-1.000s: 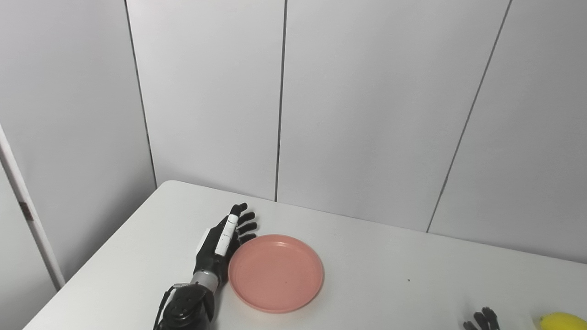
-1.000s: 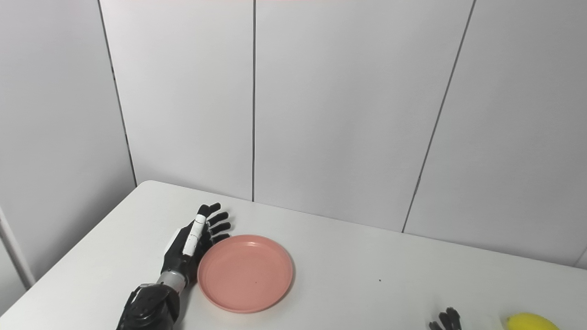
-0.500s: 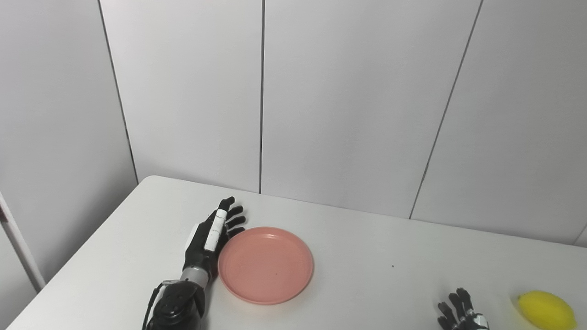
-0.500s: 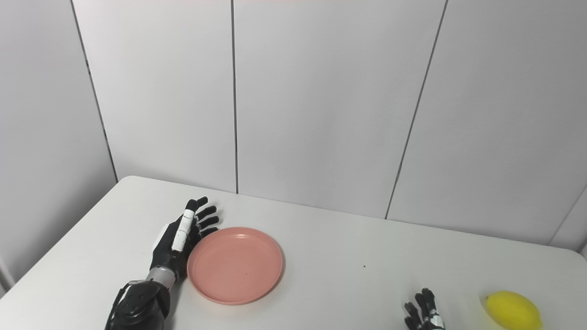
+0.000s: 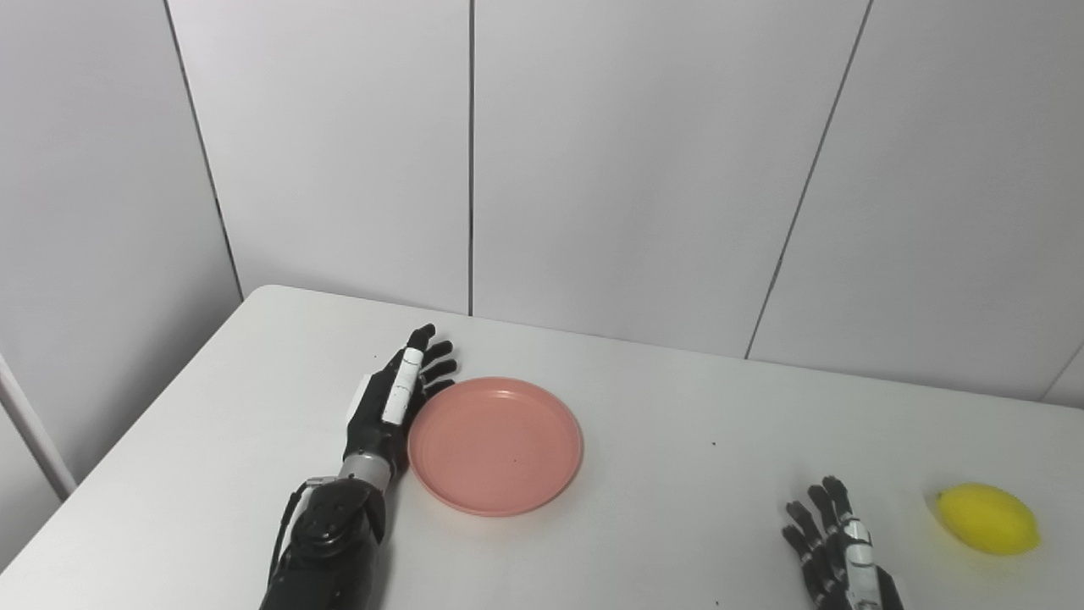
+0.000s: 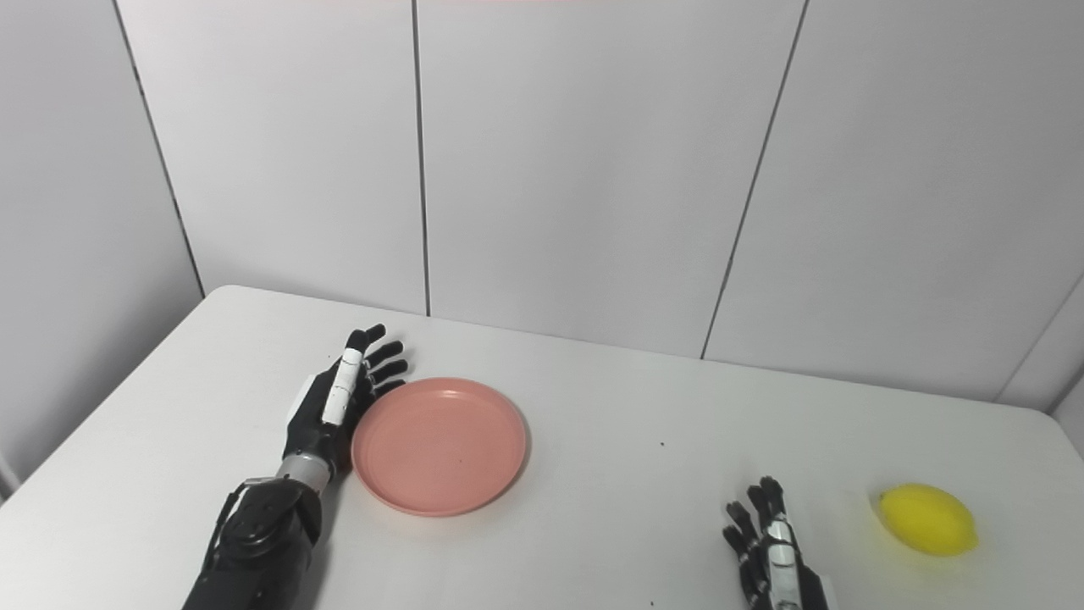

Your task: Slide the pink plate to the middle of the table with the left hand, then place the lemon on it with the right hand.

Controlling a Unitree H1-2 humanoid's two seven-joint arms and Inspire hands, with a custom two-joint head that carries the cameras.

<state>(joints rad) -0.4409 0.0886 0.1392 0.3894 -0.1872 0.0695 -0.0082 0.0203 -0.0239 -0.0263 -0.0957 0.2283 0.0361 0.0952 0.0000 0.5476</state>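
While the pink plate (image 5: 495, 445) sits left of the table (image 5: 660, 508) middle, the left hand (image 5: 394, 407) rests flat against its left rim, fingers apart; the sliding looks unfinished, and the lemon (image 5: 988, 518) lies far right of the plate, beside the open right hand (image 5: 834, 555)

— What surrounds the white table (image 5: 677, 474)?

— A wall of pale grey panels (image 5: 627, 169) stands behind its far edge, split by thin dark seams (image 5: 471, 161); some run upright, others lean.

— Anything on the tabletop itself?

— A tiny dark speck (image 5: 713, 443) sits near the table's middle. The surface is smooth and matte, with a rounded far-left corner (image 5: 262, 292).

— And to the table's left?

— A white bar (image 5: 30, 432) slants down past the table's left edge, in front of the wall.
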